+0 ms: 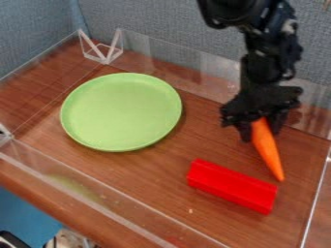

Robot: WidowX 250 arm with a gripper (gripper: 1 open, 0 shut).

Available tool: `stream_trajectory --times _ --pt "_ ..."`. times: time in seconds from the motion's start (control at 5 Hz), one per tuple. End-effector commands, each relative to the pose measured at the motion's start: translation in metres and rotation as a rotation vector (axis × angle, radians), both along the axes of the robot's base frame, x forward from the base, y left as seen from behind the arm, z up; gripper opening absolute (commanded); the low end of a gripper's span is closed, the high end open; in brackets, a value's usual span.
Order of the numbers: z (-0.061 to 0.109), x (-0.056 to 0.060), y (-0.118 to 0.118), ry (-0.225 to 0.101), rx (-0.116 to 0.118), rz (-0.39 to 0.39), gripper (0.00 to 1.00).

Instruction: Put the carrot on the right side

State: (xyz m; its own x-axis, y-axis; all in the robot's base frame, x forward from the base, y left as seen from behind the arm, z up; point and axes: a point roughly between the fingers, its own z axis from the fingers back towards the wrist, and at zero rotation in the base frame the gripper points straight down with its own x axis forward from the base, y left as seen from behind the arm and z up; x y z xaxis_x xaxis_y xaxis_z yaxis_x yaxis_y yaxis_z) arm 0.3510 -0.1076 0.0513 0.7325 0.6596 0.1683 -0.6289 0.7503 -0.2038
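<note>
Now the black claw (262,118) is clamped on the thick end of the orange carrot (269,155), which hangs from it at a slant with its tip pointing down toward the wooden tabletop (181,145) (the stem cap is hidden between the fingers). Just below and to the left of the claw lies the red rectangular block (231,185), close beside the carrot's tip, while the green plate (120,111) sits well apart to the claw's left.

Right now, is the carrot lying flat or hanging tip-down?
Hanging tip-down, tilted: the carrot is pinched at its top by the gripper; whether its tip touches the table is unclear.
</note>
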Motion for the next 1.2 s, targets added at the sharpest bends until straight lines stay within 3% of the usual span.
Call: stream_trajectory --times 0.0,0.2,0.6,1.0 --pt "0.025 0.004 -0.011 -0.078 -0.025 -0.003 0.0" --pt "0.031 -0.001 -0.012 -0.089 -0.033 0.008 0.0" --pt "0.051 0.017 0.008 -0.112 -0.043 0.074 0.0" --pt "0.016 0.024 0.019 -0.138 -0.007 0.177 0.0"
